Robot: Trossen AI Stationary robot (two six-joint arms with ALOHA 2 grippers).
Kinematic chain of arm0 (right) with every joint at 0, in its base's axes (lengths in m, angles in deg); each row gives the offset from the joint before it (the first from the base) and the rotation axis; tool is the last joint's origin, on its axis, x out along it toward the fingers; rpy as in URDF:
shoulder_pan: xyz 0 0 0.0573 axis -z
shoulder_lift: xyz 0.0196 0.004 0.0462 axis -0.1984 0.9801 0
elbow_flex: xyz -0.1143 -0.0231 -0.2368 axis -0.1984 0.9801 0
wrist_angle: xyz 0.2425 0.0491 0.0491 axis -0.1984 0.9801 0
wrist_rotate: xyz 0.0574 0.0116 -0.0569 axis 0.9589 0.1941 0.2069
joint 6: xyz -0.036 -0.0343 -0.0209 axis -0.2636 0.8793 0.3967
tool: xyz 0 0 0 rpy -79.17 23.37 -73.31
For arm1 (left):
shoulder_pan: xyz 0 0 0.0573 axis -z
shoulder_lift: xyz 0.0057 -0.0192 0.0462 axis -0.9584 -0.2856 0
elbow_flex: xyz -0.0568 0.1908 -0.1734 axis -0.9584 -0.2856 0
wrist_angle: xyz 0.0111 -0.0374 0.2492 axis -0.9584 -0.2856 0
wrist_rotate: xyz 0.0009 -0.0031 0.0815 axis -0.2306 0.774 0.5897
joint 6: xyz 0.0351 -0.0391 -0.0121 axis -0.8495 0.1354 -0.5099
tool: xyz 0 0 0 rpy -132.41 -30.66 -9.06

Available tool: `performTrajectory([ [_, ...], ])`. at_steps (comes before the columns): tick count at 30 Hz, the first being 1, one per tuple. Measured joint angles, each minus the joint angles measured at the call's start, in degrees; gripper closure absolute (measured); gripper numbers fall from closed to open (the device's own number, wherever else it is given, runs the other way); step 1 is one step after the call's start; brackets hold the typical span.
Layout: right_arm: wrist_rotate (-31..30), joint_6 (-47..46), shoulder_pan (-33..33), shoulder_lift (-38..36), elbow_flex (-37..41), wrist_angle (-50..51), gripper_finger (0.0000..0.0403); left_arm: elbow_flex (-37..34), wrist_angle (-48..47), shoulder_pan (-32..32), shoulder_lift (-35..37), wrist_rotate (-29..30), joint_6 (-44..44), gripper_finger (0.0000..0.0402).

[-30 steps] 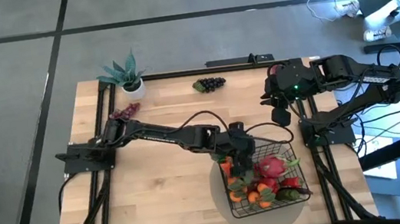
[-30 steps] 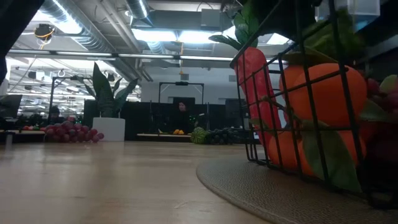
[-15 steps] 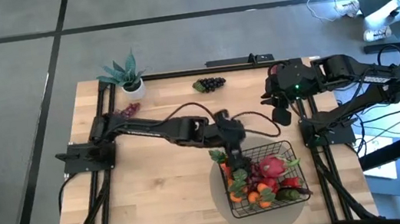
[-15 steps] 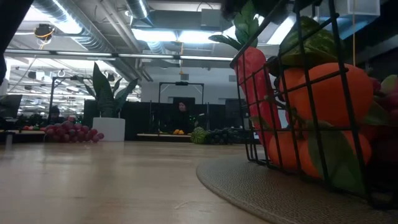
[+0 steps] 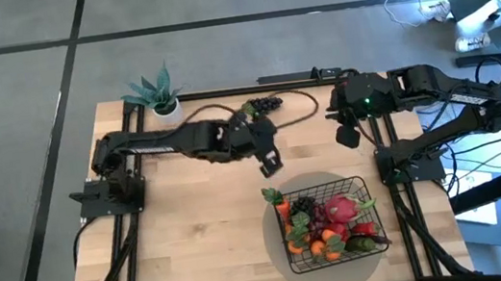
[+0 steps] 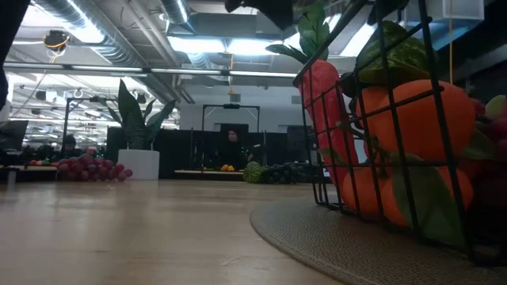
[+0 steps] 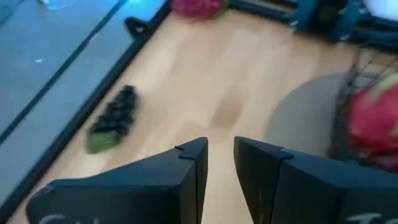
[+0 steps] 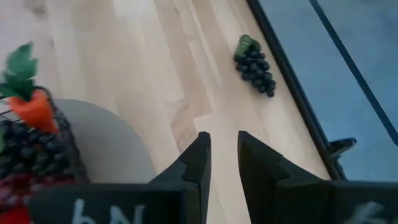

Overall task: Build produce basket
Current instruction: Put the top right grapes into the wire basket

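The black wire basket (image 5: pixel 364 182) stands on a round grey mat (image 5: pixel 274 241) at the table's near right. It holds a pink dragon fruit (image 5: pixel 339 209), a carrot (image 5: pixel 280 206), dark grapes, oranges (image 6: pixel 412 119) and red peppers. A dark grape bunch (image 5: pixel 263 106) lies on the table by the far edge; it also shows in the left wrist view (image 7: pixel 115 118) and the right wrist view (image 8: pixel 255 64). A red grape bunch (image 6: pixel 91 168) lies far left. My left gripper (image 5: pixel 270 165) hovers between the basket and the dark bunch, its fingers close together (image 7: pixel 221 149) and holding nothing. My right gripper (image 5: pixel 347 137) waits at the far right, fingers close together (image 8: pixel 224 146).
A potted blue-green plant (image 5: pixel 157 90) stands at the far left corner. Black frame rails run along the table's far and side edges. Bare wood lies left of the mat and across the table's middle. A person sits in the room behind the table (image 6: pixel 231 142).
My left gripper has risen out of the basket and drawn back toward the table's far edge, ending near the dark grape bunch. The basket and its produce have stayed in place on the mat.
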Motion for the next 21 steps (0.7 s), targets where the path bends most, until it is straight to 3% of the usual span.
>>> performTrajectory([
  [7,-0.2,-3.38,7.33,1.36,0.83,0.44,0.0336,-0.07,-5.83,-4.12,3.23,5.17,3.6,0.0333],
  [13,-0.38,-5.87,15.65,3.6,6.07,-0.58,0.0336,0.07,-11.88,-8.66,5.39,5.06,6.1,0.0333],
  [18,4.29,-3.61,20.68,6.29,9.63,-3.76,0.0336,-0.02,-20.28,-13.6,5.64,3.22,6.03,0.0334],
  [21,3.79,-9.1,23.73,7.61,10.6,-6.78,0.0336,-0.07,-24.4,-16.44,5.64,3.15,4.92,0.0336],
])
